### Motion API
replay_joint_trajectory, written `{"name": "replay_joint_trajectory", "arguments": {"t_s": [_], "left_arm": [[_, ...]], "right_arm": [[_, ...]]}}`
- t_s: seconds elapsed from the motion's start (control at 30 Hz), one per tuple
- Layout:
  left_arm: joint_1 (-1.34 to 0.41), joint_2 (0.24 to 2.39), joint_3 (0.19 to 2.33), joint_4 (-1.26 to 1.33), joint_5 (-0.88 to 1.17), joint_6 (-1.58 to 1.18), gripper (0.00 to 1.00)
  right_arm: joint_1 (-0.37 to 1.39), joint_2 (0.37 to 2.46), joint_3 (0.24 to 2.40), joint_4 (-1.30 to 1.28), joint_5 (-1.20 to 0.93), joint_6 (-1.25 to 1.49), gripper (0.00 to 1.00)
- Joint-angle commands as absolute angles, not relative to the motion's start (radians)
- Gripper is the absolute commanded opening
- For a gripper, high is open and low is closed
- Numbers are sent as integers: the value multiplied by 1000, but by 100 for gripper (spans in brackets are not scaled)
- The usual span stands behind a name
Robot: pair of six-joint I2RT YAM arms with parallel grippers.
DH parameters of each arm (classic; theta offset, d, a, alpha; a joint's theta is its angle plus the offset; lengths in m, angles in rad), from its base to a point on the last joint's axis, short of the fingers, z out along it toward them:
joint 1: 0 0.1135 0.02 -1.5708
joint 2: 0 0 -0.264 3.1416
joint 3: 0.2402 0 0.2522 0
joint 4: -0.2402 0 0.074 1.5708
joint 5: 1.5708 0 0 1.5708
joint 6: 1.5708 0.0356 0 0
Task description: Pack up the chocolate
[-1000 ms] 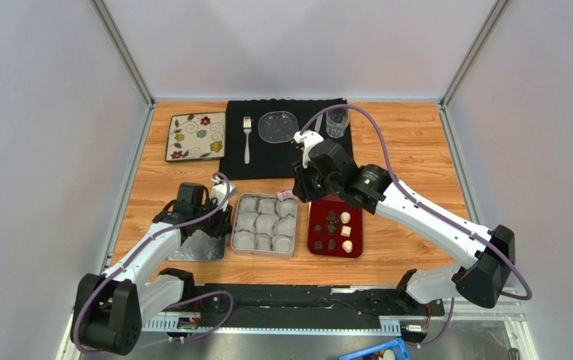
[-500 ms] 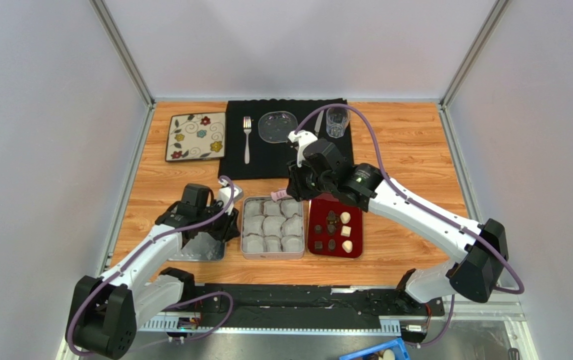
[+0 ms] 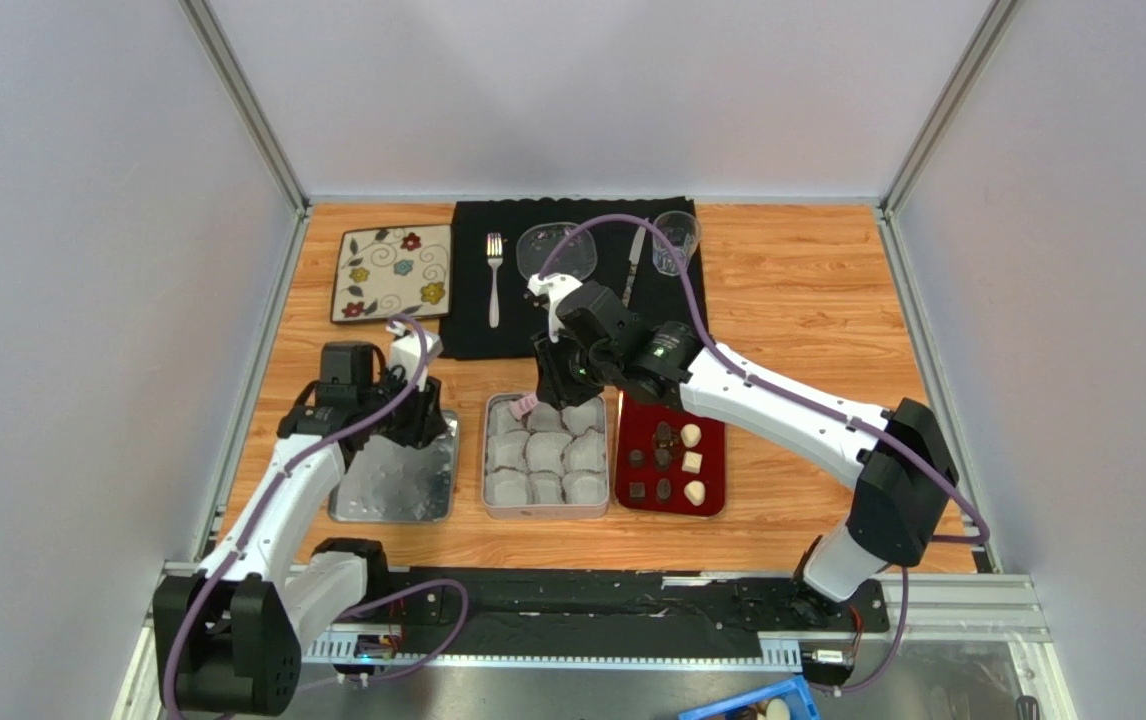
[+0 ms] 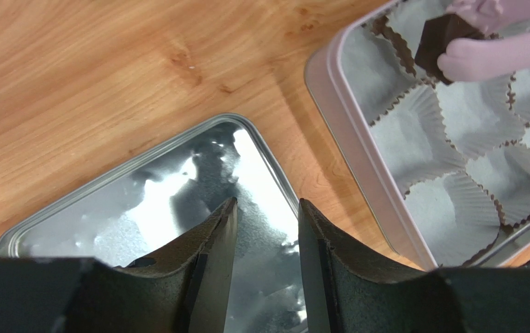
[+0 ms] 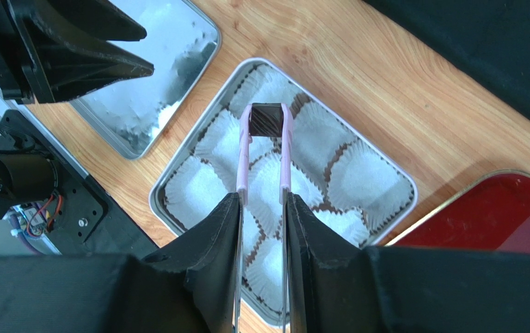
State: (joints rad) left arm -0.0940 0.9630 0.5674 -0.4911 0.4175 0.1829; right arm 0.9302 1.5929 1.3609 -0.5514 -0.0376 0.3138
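We see the right hand (image 5: pixel 261 201) clamped on the pink tongs (image 5: pixel 244 152), and the tong tips pinch one dark chocolate (image 5: pixel 266 119). That piece sits over the white paper cups (image 5: pixel 358 173) at the 11 o'clock corner of the tin (image 4: pixel 359 159); we cannot tell whether it touches a cup. The other pieces (image 3: pixel 692 435), dark and cream, lie on the red tray (image 5: pixel 497 208) at the tin's 3 o'clock. At the tin's 9 o'clock the left hand (image 4: pixel 266 208) hangs above the silver lid (image 4: pixel 143 208) on the counter (image 4: pixel 108 69), with its fingers apart and nothing between them.
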Motion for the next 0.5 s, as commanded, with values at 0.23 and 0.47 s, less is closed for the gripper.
{"name": "replay_joint_trajectory", "arguments": {"t_s": [0.23, 0.47], "left_arm": [[-41, 986, 600, -512, 528, 143, 46], [-41, 973, 594, -520, 532, 149, 46]], "right_arm": [[943, 1658, 1437, -448, -77, 328, 12], [946, 1686, 1445, -446, -69, 328, 22]]}}
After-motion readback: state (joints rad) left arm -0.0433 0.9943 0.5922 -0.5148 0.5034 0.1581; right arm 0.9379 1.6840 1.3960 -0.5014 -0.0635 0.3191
